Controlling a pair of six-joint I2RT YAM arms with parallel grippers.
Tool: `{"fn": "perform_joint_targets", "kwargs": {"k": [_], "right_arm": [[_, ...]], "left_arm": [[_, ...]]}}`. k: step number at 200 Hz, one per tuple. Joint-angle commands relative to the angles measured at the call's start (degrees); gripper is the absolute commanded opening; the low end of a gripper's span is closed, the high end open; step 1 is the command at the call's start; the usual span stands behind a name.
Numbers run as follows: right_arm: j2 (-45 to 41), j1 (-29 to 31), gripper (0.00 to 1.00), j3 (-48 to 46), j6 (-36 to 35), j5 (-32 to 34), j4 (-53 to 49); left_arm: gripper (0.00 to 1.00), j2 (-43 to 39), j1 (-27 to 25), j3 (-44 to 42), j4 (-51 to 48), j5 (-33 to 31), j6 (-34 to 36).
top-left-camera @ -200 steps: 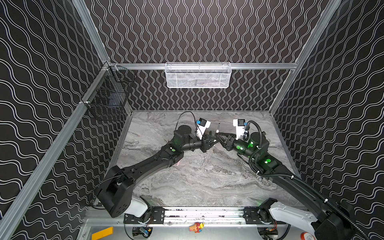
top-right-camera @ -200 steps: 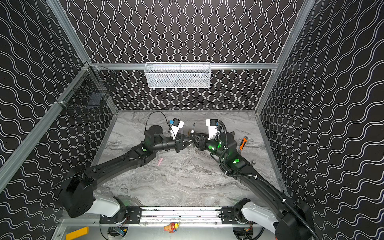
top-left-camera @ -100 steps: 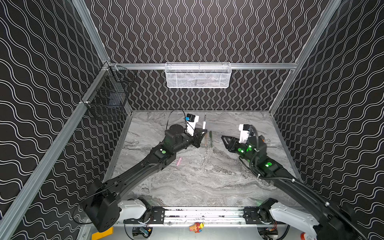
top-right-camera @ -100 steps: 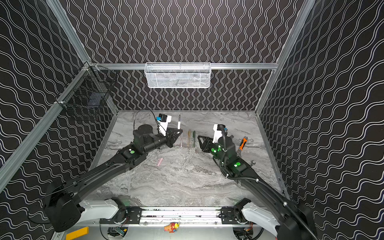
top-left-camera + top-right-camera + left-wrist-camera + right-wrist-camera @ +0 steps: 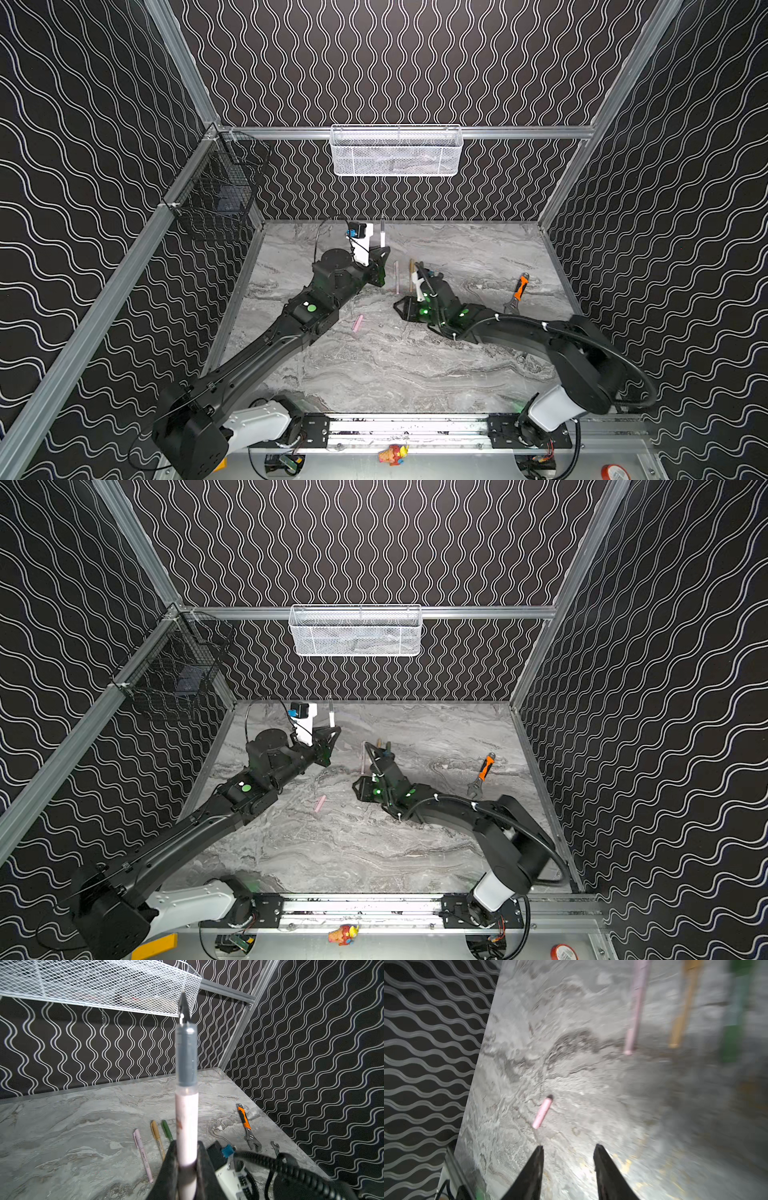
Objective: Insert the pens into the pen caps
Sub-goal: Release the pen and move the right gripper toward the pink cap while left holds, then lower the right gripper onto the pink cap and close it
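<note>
Stuff around first: three pens lie side by side on the table [image 5: 374, 374], pink pen [image 5: 143, 1155], gold pen [image 5: 156, 1136], green pen [image 5: 167, 1131], down below the L fingers and off to one side ahead of the R fingers. In both top views the R arm covers most of the green one. Orange-handled spanner [image 5: 517, 293] sits well to the right of the R fingers, w/ a small spanner [image 5: 275, 1146] near its jaw end. White basket [image 5: 395, 149] hangs on the back rail, up past the L fingertips; black basket [image 5: 216, 195] on the side rail.

L gripper [image 5: 186, 1145]: fingers [image 5: 170, 1167] pinched tight on the uncapped pen [image 5: 186, 1118], low on its pink barrel. Pen's roughly upright, grey neck and dark nib sticking out well clear of the fingertips.

R gripper [image 5: 569, 1149]: fingers [image 5: 538, 1159] apart, medium gap, just bare table showing btw them. Pink cap [image 5: 542, 1113] lies flat on the table just ahead of the fingertips, not touching, angled, closer to one finger than the other.
</note>
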Motion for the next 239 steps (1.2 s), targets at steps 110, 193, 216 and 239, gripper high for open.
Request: {"fn": "perform_joint_targets", "kwargs": {"k": [110,193,216,239], "right_arm": [[18.83,7.12,0.46,17.00,-7.24,1.35,0.34],[31.10,12.59,0.47,34.35,-12.77,17.72,-18.92],[32.26,13.37,0.47,35.51,-13.36,20.25,-20.98],[31.61,13.77,0.46,34.77,-13.65,22.13,-22.24]], "left_arm": [[0.00,-1.04,4.59,-0.33,0.78,-2.18,-1.73],[0.00,-1.16,4.64,-0.42,1.20,-1.50,-1.74],[0.00,-0.81,4.64,-0.28,1.19,-0.85,-1.76],[0.00,-0.62,4.68,-0.42,1.39,-0.84,-1.78]]}}
